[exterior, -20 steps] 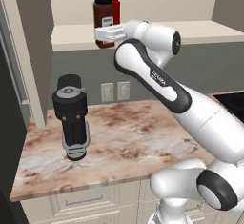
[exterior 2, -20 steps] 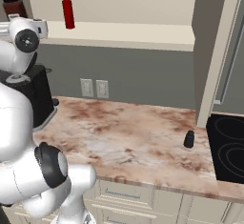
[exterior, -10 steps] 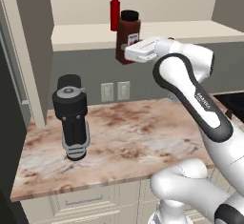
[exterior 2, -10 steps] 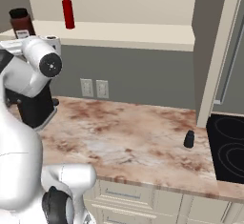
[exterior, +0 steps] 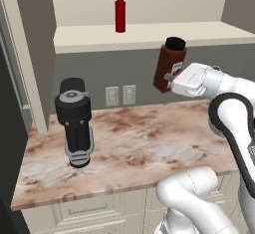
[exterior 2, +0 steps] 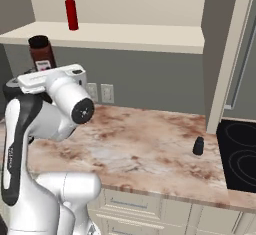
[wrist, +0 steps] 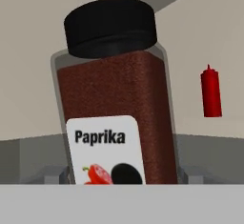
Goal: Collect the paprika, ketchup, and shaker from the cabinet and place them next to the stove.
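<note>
The paprika (exterior: 169, 64) hangs in mid-air in front of and below the cabinet shelf (exterior: 149, 31), tilted a little, with my gripper (exterior: 172, 78) shut on its lower half. In the hand view the paprika (wrist: 114, 104) stands close up between the jaws, label facing me. From the right the paprika (exterior 2: 41, 53) rises above my gripper (exterior 2: 37, 71). The ketchup (exterior: 120, 14) stands upright on the shelf, and the ketchup (exterior 2: 71, 12) (wrist: 210, 92) is well behind the jar. The shaker (exterior 2: 199, 146) sits on the counter just left of the stove (exterior 2: 242, 151).
A large black-and-silver appliance (exterior: 74, 123) stands on the marble counter (exterior: 139, 143) at the left. Wall outlets (exterior: 122, 95) sit on the grey backsplash under the shelf. A tall side panel (exterior 2: 225, 54) rises between counter and stove.
The arm has swung right and down, carrying the paprika off the shelf and out over the counter. The ketchup and shaker stay where they were.
</note>
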